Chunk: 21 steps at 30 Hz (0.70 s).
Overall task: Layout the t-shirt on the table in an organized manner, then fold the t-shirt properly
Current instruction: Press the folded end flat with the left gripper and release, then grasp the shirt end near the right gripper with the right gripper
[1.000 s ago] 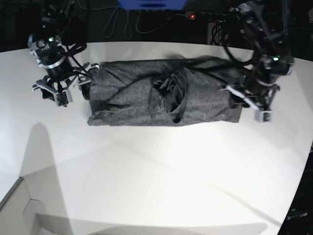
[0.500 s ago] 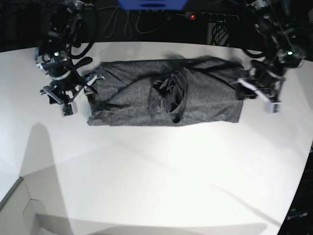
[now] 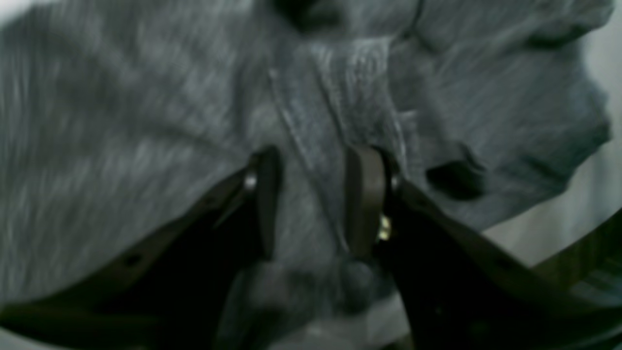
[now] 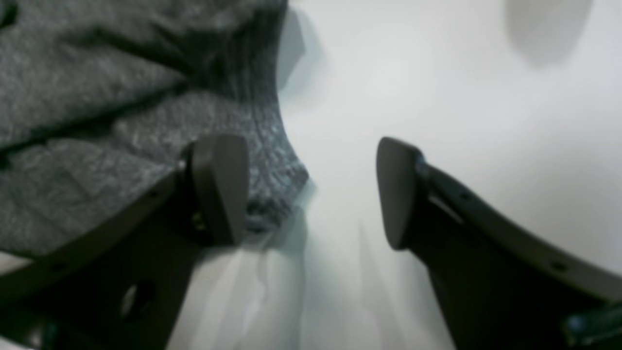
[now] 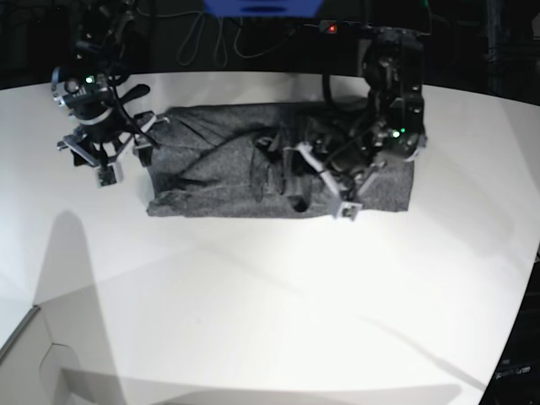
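Now the left pincer (image 3: 311, 204) hovers over a t-shirt (image 5: 219, 169) ridge; the right pincer (image 4: 311, 194) gapes at its edge.

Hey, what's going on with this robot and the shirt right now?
A two-armed robot is working on a heathered dark grey knit t-shirt lying in a rough rectangle on the white table. The left pincer is over the shirt's middle, its pads well above a fabric ridge. The right pincer hangs open at the shirt's edge.

heathered knit t-shirt (image 5: 211, 169) — smooth matte table (image 5: 253, 295)
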Available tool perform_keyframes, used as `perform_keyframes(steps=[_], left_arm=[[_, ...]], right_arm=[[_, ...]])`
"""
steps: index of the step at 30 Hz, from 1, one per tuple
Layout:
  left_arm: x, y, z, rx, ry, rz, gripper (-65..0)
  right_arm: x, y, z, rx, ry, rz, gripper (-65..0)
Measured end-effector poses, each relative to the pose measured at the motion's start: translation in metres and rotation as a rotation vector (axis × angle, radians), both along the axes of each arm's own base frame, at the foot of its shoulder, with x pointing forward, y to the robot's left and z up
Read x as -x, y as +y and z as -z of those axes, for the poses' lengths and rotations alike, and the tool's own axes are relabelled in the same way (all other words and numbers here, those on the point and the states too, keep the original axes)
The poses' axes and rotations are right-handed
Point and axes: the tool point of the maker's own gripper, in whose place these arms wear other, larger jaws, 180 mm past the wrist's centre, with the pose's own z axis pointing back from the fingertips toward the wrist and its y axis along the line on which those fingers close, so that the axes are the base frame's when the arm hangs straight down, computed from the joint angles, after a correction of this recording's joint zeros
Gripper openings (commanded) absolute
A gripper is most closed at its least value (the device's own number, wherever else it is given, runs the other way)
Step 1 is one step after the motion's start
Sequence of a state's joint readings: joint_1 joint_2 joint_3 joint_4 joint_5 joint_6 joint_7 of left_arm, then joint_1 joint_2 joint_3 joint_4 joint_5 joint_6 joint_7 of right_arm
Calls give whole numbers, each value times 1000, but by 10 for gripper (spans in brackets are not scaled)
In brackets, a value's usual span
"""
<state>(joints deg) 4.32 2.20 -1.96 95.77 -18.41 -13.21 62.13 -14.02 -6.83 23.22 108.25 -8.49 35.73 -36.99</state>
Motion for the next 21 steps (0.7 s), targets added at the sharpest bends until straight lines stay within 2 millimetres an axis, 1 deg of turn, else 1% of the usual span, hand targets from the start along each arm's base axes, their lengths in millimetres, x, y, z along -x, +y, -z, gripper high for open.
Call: perform_keyframes(steps=[2,4,5,6,8,10,11,12,15,16,19,21], left_arm=[[1,-25,-6,40,-13,38,-427],[9,-46,-9,62,3,91,-427],[10,-48,-13,65,-8,102,-427],[8,-47,-19,63,-30,96,-427],[0,-40,-39,55,-98,83,-427],[-3,-32,-52,47,-149,74,-427],[0,-23,-55,41,-159,65,-427],[4,-9,-56,21,-162,46,-427],[11,48,-44,-75,-135,-62,-427],[10,66,-44,-96,-136,-111,-427],[16,118,-45,-81,-128,-255,-426],[26,160,-45,-91,-111,-362,-426]], right_arm=[[-1,-4,-6,-15,-27,18,-232],[6,-13,-3,7,-6,40,-232],[9,-15,-1,13,7,44,-232],[10,-15,0,15,11,44,-232],[8,-15,-1,14,3,44,-229],[8,-14,-1,10,2,43,-227],[8,-12,-1,4,2,44,-227],[8,-11,-1,0,2,46,-227],[5,-2,-4,-46,-15,13,-227],[3,1,-6,-70,-29,9,-227],[-7,10,-15,-127,-72,-3,-227],[-15,7,-16,-116,-45,4,-227]])
